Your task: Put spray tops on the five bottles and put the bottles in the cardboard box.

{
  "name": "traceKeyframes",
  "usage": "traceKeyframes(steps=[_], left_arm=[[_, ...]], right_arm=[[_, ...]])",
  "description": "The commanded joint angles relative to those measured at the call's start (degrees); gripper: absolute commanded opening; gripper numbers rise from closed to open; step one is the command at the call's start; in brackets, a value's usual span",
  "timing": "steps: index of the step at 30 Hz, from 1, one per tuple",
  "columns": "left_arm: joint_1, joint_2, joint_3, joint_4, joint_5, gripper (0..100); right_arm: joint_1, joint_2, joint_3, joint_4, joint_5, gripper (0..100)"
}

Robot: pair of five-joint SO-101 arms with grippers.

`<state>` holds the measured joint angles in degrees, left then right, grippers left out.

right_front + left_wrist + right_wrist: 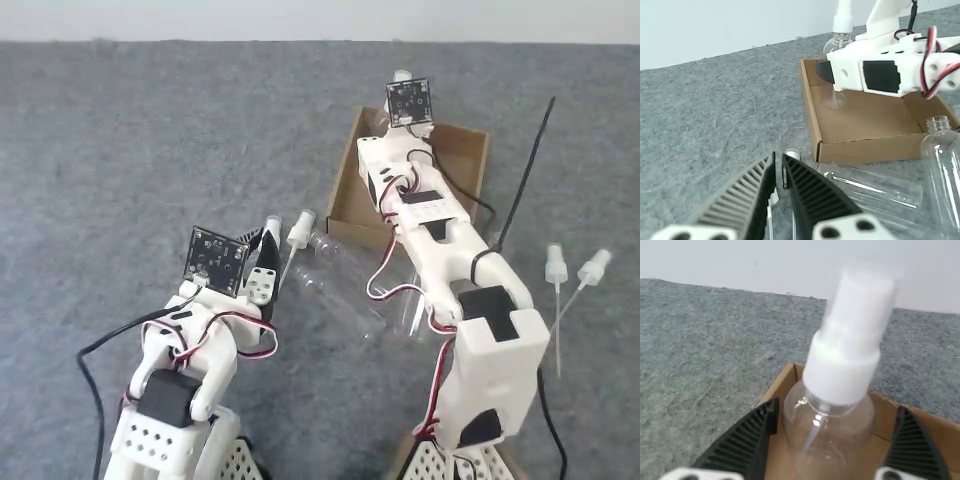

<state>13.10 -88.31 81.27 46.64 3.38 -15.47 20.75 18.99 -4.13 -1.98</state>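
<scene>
In the box's [465, 165] far corner, the capped bottle [832, 440] stands upright, long axis vertical, between the spread jaws of the right tool [837, 410]. The left tool [779, 157] is closed and empty. Uncapped bottles [875, 187] lie just beside it on the surface [120, 150].

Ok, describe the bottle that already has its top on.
Start at the brown cardboard box on the grey mat, with the right arm over it. In its far corner, between the jaws of the right gripper, stands a clear plastic bottle. It alone wears a white spray top; the other clear bottles outside the box have open necks.
</scene>
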Motion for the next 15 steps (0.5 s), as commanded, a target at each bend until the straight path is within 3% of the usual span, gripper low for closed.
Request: traceKeyframes(steps=[1,8,15], left_arm=[[0.18,-0.88,-0.22,-1.93,-0.35,1],[0.18,-0.88,-0.22,-1.93,-0.35,1],[-0.26,-0.79,1.45,-5.01,-0.44,1]], right_arm=[[-0.40,-1.36,-3.96,0.48,-0.44,31.6],[0.04,-8.04,-3.87,2.33,-0.62,31.5],[0.13,-23.78,-3.78,19.03,-0.44,31.4]])
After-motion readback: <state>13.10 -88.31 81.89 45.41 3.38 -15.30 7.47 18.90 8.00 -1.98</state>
